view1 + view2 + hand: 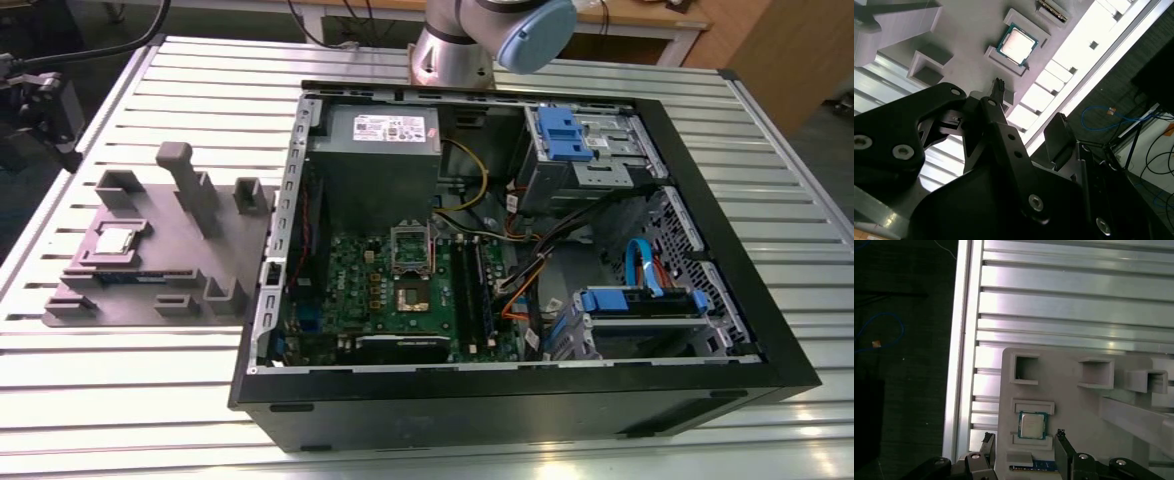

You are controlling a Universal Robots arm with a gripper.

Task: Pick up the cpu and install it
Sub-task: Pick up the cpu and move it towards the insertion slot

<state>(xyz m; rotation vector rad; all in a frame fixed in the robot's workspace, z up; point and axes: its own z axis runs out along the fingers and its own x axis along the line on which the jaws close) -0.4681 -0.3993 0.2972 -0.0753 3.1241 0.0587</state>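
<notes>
your tool [1023, 436] hung released, its two black fingers spread wide, over the small square silver-topped cpu [1033, 425]. the cpu lay flat in a recess of the grey plastic fixture plate [240, 240], on the slatted aluminium worktop [134, 390] beside the open black computer case [534, 410].

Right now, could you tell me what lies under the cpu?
The cpu sits in a raised pocket of the grey fixture plate. The pocket's floor beneath it is hidden.

cpu [1033, 425] clear above, low holder ridges [1034, 406] flanking
</notes>
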